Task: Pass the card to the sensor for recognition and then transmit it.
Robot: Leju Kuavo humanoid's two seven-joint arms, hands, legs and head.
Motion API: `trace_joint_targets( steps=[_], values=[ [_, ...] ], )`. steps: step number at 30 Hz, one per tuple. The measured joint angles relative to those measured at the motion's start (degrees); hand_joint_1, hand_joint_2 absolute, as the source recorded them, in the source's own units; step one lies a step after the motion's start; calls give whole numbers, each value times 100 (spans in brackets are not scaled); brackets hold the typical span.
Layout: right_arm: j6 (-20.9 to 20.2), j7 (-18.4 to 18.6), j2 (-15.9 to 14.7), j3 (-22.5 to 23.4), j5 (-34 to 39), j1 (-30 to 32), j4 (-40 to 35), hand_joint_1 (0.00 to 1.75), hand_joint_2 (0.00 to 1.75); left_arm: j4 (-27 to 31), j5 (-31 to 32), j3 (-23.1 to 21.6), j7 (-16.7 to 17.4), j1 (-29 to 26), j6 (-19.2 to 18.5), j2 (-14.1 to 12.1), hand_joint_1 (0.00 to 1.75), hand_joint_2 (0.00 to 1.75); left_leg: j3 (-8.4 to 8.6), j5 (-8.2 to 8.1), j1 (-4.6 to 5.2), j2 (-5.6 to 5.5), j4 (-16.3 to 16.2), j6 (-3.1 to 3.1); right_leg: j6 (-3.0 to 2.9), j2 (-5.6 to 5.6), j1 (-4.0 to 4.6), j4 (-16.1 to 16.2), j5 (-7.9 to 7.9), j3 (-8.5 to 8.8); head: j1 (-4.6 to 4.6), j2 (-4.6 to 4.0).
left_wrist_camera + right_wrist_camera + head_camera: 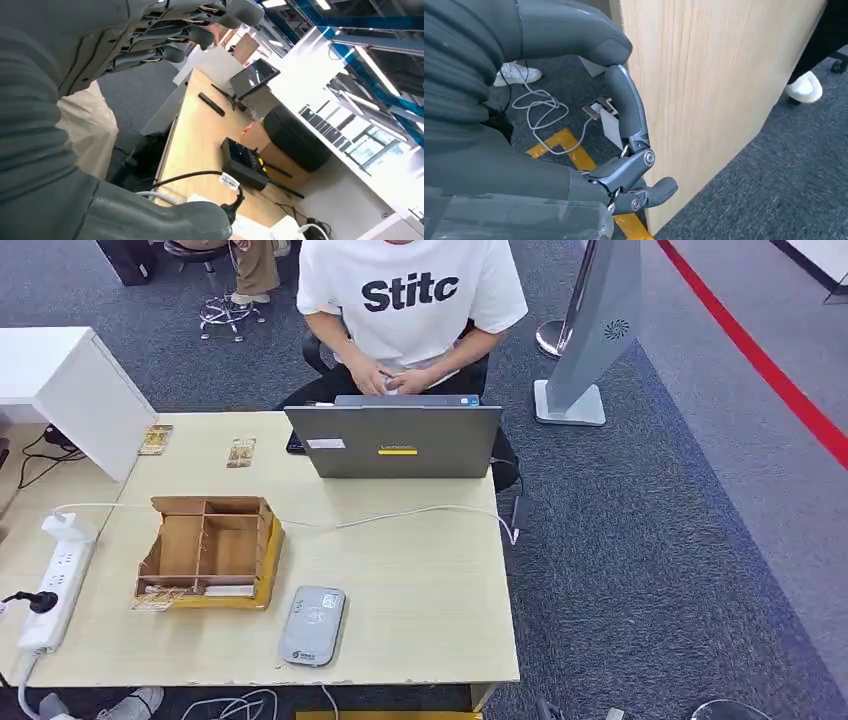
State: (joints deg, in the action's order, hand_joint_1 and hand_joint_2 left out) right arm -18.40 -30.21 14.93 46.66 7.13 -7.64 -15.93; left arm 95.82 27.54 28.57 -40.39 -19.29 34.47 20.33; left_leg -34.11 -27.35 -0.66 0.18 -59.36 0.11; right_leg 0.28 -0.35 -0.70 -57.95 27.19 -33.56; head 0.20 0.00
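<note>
Head view: a pale wooden counter carrying one open brown cardboard organiser box with a patterned card lying at its near edge, just beside one grey rounded card sensor. Two further patterned cards lie apart near the far edge, so three cards are counted, with one grey laptop, one white power strip and one seated person in a white T-shirt. Wrist views: the left robot hand is raised with fingers apart, holding nothing; the right robot hand hangs beside the counter's side panel, fingers curled in on nothing. The step in hand appears to be the first reach: the card at the box seems the likeliest pick, best pinched by its free edge and carried flat over the sensor
</note>
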Motion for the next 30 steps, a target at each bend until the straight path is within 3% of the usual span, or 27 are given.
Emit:
trace_joint_targets(
  steps=[3,7,10,14,15,18,22,27,30],
  values=[
    [0,26,0,2,-22,-1,0,0,175,59,378,-87,0,-41,-109,-17,0,175,0,0,1,0,0,1,0,-1,0,0,0,0,0,0],
    [28,140,0,2,-103,-61,0,0,175,76,2254,-127,151,66,-253,-147,0,175,1,1,2,1,0,1,1,0,0,0,-1,0,2,0],
    [63,243,0,-17,-144,-118,0,0,175,-17,3846,-214,772,182,-164,-515,0,175,4,1,0,2,0,0,-1,0,0,-1,-3,0,0,0],
    [103,330,0,-77,-186,-185,2,0,175,-315,4984,-477,1660,229,-317,-1220,0,175,7,3,-5,1,4,-3,-5,1,1,-3,-1,-1,0,0],
    [105,367,0,-98,-192,-206,2,0,175,-479,5253,-577,1924,270,-422,-1502,0,175,6,5,-6,1,5,-6,-7,1,2,-4,1,-2,0,0],
    [122,413,0,-179,-221,-258,7,0,175,-962,5517,-732,2219,432,-387,-2045,0,175,7,8,-6,1,10,-11,-8,1,2,-5,1,-3,0,0],
    [136,444,4,-264,-262,-303,17,0,175,-1507,5761,-933,2382,627,-260,-2547,0,175,6,9,-5,1,10,-13,-8,2,3,-6,1,-3,0,0],
    [142,448,13,-363,-280,-327,31,0,175,-1954,5873,-1137,2490,794,-142,-2863,0,175,5,9,-1,1,10,-12,-8,2,2,-4,1,-2,2,0],
    [179,448,15,-393,-293,-327,46,0,175,-2087,5906,-1226,2555,849,178,-2955,0,175,4,9,0,1,9,-12,-7,1,2,-2,1,-2,2,0]
  ],
)
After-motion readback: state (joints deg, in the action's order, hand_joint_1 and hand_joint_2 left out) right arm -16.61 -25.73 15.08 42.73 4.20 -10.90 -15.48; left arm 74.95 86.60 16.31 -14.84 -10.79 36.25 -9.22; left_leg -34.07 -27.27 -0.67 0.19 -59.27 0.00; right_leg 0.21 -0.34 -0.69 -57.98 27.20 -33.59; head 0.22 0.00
